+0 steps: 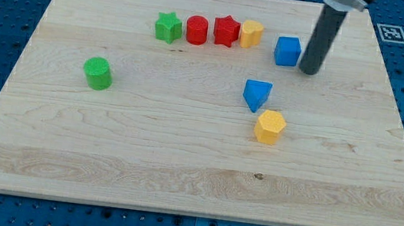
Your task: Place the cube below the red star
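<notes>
My rod comes down from the view's top right, dark and nearly upright, leaning slightly toward the view's left as it descends. A paler collar caps it at the frame edge. My tip (309, 70) sits low, at the rod's rounded bottom end.

board (182, 149): pale wood, visible grain, smooth
blue cube (287, 51): matt, plastic-looking
rod (321, 39): dark, matt

I see a blue cube (287, 51) sitting flat, right of and slightly below a red star (226, 31).
</notes>
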